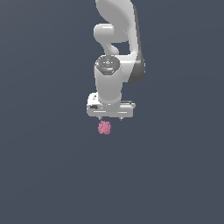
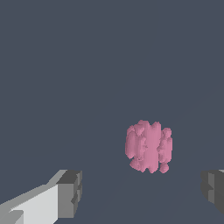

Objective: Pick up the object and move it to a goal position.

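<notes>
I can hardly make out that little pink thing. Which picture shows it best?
The wrist view: the pink clump looms large, its bumpy surface plain, lying apart from the open gripper. The exterior view shows it only as a tiny blob just under the arm.

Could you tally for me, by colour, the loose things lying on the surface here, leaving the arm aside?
Pink lumpy clump: 1
Other colours: 0
Total: 1
The open hand holds nothing.
</notes>
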Tool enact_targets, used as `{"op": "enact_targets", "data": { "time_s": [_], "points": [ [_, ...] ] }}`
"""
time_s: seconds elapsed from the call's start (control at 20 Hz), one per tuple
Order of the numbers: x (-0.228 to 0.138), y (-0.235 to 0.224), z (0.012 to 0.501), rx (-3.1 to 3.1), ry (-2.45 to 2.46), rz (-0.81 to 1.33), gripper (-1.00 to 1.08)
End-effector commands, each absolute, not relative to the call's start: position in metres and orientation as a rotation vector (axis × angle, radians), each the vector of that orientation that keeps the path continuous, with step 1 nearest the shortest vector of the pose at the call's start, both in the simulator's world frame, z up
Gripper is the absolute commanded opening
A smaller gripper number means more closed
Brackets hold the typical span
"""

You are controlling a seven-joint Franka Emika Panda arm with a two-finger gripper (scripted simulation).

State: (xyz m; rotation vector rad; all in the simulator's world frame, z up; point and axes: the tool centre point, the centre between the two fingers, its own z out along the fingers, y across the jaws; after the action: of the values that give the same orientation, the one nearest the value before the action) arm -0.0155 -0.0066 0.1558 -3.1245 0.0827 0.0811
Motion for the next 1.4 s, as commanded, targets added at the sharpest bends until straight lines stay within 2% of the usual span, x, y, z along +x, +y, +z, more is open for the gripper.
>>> {"op": "enact_targets", "data": {
  "time_s": [0.0, 1.35],
  "points": [
    [-0.016, -0.007, 0.156, -3.124, 0.083, 0.081, 1.0],
    [-0.022, -0.03, 0.153, -3.13, 0.104, 0.089, 1.0]
  ]
}}
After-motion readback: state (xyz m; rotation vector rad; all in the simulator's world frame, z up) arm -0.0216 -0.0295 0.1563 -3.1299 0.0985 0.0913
